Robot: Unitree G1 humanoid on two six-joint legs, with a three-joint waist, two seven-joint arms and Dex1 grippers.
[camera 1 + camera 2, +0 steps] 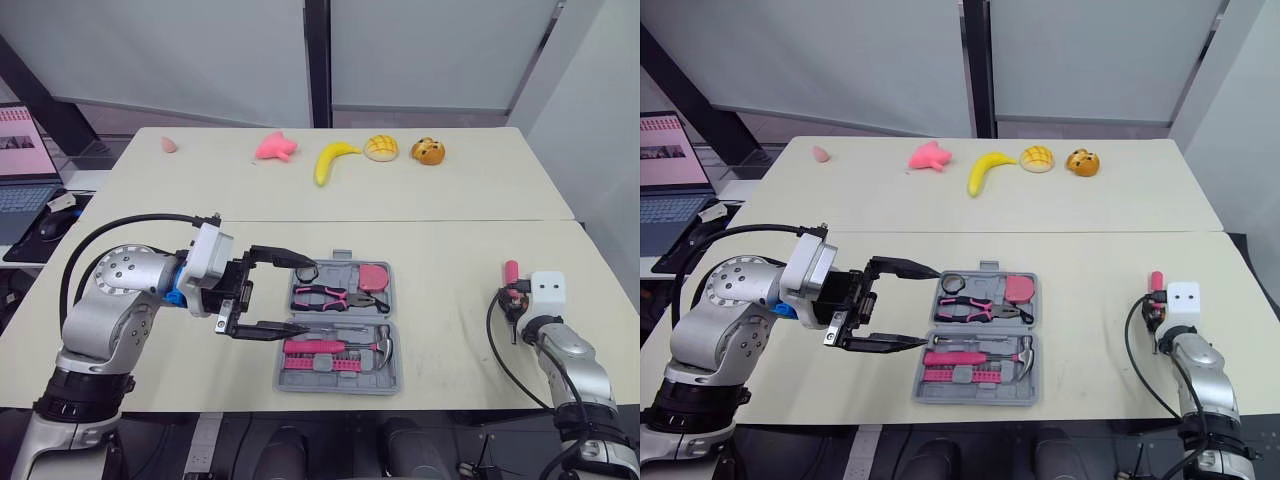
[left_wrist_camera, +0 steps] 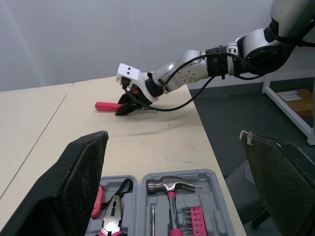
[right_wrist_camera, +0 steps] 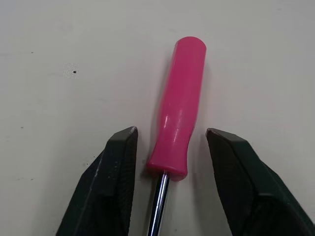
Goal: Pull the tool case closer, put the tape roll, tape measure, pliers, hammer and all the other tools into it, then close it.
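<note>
Grey plastic tool case (image 1: 335, 383) sits open flat on the cream table (image 1: 450, 350), near the front edge, roughly in the middle. Pink-handled pliers (image 1: 335, 296) and a pink tape measure (image 1: 373, 275) are in the far half, and the pink-handled hammer (image 1: 345, 346) is in the near half. Left gripper (image 1: 300, 296) is at the case's left side with its fingers spread wide, holding nothing. Way off to the right, the right gripper (image 3: 171, 137) is open too, with one finger on each side of a pink-handled screwdriver (image 3: 179, 103) lying on the table.
</note>
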